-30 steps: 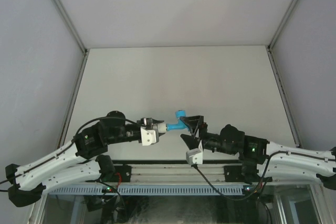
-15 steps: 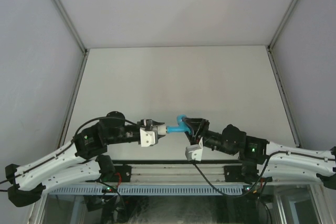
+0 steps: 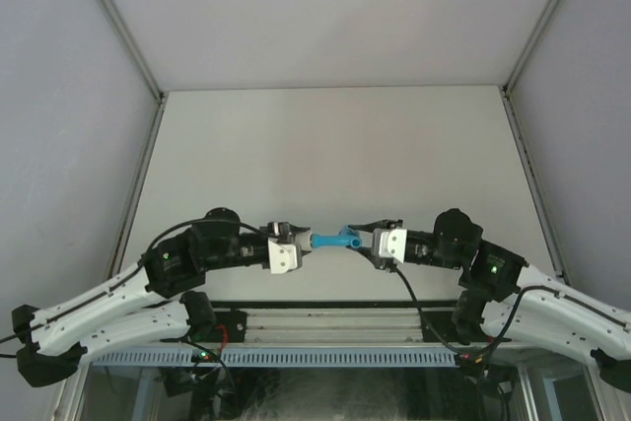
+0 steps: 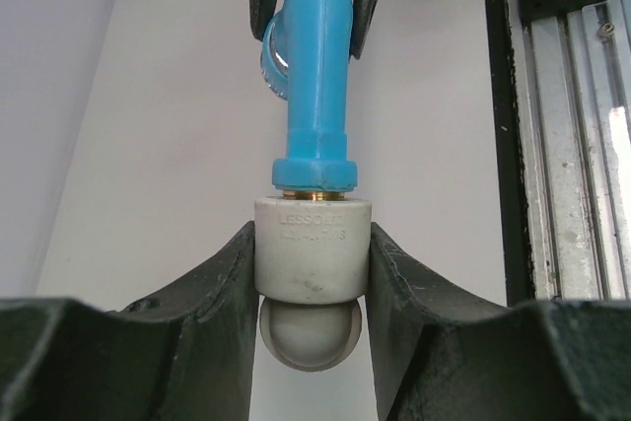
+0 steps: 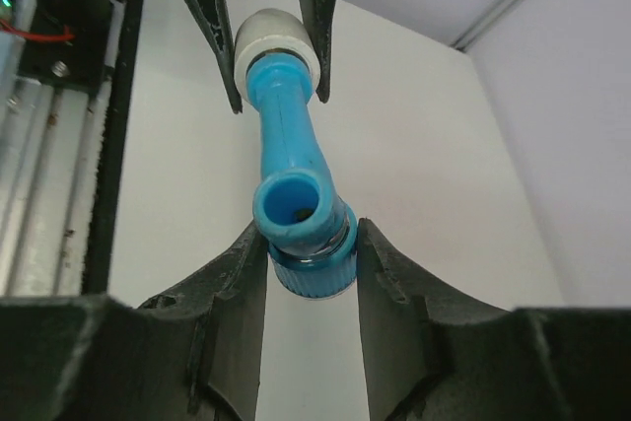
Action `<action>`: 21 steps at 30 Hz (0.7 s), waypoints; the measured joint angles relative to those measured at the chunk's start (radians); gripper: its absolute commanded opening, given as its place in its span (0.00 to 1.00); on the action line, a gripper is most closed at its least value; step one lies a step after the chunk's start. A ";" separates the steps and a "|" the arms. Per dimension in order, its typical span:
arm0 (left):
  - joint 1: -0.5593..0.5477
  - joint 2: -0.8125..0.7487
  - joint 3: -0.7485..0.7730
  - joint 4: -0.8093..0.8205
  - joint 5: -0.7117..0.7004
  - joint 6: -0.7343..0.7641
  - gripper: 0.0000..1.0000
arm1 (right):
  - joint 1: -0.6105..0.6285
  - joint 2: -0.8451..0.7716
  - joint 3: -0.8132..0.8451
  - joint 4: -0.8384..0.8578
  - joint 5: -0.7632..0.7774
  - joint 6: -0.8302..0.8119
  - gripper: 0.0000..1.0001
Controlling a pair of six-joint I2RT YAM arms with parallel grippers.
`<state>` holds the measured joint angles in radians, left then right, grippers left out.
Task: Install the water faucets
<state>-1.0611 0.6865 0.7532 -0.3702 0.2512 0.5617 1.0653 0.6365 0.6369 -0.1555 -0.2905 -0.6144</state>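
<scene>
A bright blue water faucet [image 3: 333, 240] hangs level above the table's near edge between both arms. Its threaded end sits in a white-grey pipe fitting [image 4: 314, 244], and my left gripper [image 4: 314, 265] is shut on that fitting. The left gripper [image 3: 299, 238] meets the faucet from the left in the top view. My right gripper [image 5: 310, 244] is shut on the faucet's [image 5: 286, 145] ribbed handle end, with the open spout facing the camera. The right gripper [image 3: 361, 240] comes in from the right. In the right wrist view the fitting [image 5: 276, 41] shows at the far end, between the left fingers [image 5: 212, 27].
The pale table [image 3: 335, 155] stretches behind the arms, bounded by grey walls with metal corner strips. A black and aluminium rail [image 4: 567, 145] runs along the near edge under both grippers. Cables trail from both wrists.
The right gripper was open beside the faucet and has closed on its handle end. The right wrist has rolled and levelled out. The faucet's end that pointed to the back has swung up. The left arm held still.
</scene>
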 measured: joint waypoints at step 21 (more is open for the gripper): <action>0.007 0.030 0.000 -0.061 -0.252 0.052 0.00 | -0.227 0.213 -0.014 0.171 -0.154 1.350 0.00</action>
<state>-1.0542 0.7162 0.7532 -0.4313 -0.0006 0.6136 0.8387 0.8494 0.6224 0.0158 -0.4450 0.7357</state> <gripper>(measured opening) 0.454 0.345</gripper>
